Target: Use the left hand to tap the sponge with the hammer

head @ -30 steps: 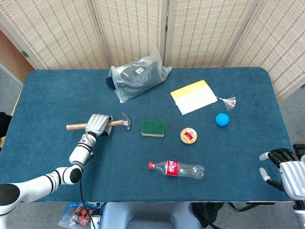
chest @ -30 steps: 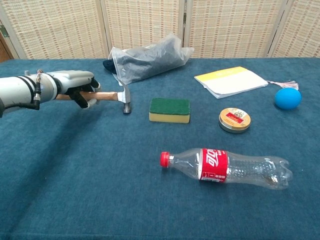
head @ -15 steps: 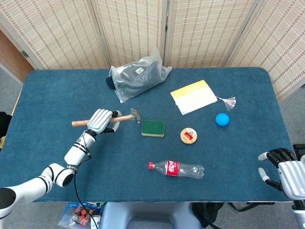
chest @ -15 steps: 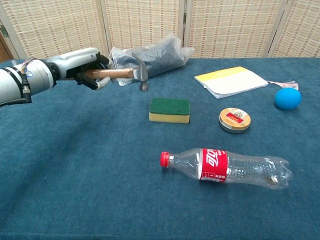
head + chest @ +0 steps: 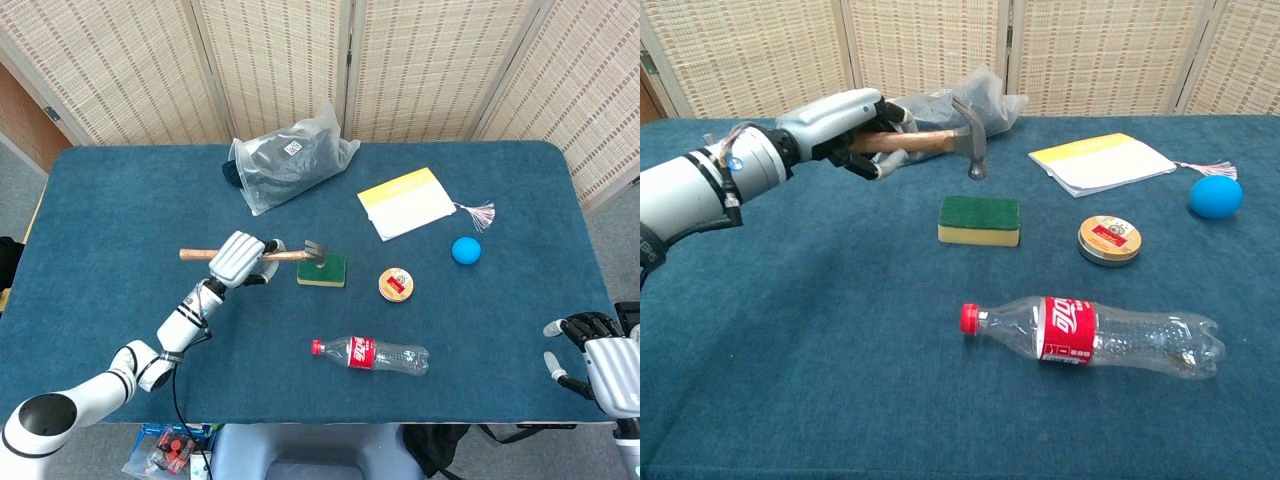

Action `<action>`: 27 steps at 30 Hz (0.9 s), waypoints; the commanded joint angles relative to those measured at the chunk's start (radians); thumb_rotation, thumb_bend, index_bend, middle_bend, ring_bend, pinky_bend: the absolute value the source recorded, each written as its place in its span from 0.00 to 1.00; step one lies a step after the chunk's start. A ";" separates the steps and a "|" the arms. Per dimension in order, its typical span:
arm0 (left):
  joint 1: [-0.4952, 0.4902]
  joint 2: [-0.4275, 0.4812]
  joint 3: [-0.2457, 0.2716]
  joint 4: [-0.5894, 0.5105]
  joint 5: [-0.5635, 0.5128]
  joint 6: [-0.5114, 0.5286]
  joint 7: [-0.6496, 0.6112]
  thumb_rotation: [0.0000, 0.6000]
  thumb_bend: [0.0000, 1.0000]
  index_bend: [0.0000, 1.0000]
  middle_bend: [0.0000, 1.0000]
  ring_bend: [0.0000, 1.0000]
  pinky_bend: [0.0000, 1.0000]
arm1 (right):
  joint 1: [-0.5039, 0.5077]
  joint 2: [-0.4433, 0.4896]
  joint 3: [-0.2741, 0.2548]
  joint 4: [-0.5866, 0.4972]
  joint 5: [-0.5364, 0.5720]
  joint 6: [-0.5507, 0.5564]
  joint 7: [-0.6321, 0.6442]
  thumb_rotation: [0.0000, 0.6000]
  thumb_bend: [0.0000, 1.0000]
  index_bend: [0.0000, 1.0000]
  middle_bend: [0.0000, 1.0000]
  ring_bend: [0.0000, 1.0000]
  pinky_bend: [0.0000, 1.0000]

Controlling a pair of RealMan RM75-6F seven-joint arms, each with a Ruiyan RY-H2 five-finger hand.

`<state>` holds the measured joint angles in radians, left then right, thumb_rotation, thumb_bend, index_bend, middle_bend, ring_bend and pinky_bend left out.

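Note:
My left hand [image 5: 240, 258] [image 5: 848, 126] grips the wooden handle of the hammer [image 5: 292, 254] [image 5: 940, 143]. The hammer is held level in the air, its steel head [image 5: 976, 143] hanging above the sponge. The sponge [image 5: 326, 270] [image 5: 980, 219] has a green top and a yellow base and lies flat on the blue table [image 5: 120, 200], a little right of the hand. A clear gap shows between the hammer head and the sponge in the chest view. My right hand [image 5: 598, 352] rests at the table's front right corner with fingers apart and nothing in it.
A plastic bag with dark contents [image 5: 290, 157] lies behind the hammer. A yellow-edged notebook [image 5: 407, 202], a blue ball [image 5: 466, 250] and a round tin [image 5: 396, 284] sit to the right. A plastic bottle [image 5: 372, 354] lies in front of the sponge.
My left hand has lifted the hammer off the table and carried it to the right, so its head now hangs over the sponge. The right hand has stayed put.

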<state>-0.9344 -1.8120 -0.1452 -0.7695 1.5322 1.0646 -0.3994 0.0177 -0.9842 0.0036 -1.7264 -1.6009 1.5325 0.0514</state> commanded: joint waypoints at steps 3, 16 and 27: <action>-0.033 -0.059 0.006 0.079 0.001 -0.031 0.048 1.00 0.58 0.69 0.79 0.87 0.96 | -0.001 -0.001 0.001 0.008 0.004 0.000 0.008 1.00 0.35 0.41 0.44 0.28 0.22; -0.046 -0.088 0.016 0.141 -0.021 -0.082 0.074 1.00 0.58 0.69 0.79 0.86 0.96 | -0.012 -0.001 0.001 0.011 0.007 0.011 0.012 1.00 0.35 0.41 0.44 0.28 0.22; -0.028 -0.058 0.024 0.106 -0.025 -0.067 0.074 1.00 0.58 0.69 0.79 0.86 0.96 | -0.015 -0.002 -0.002 0.010 0.001 0.014 0.010 1.00 0.35 0.41 0.44 0.28 0.22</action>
<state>-0.9611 -1.8678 -0.1259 -0.6673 1.5059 1.0042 -0.3324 0.0030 -0.9867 0.0016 -1.7164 -1.6005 1.5465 0.0620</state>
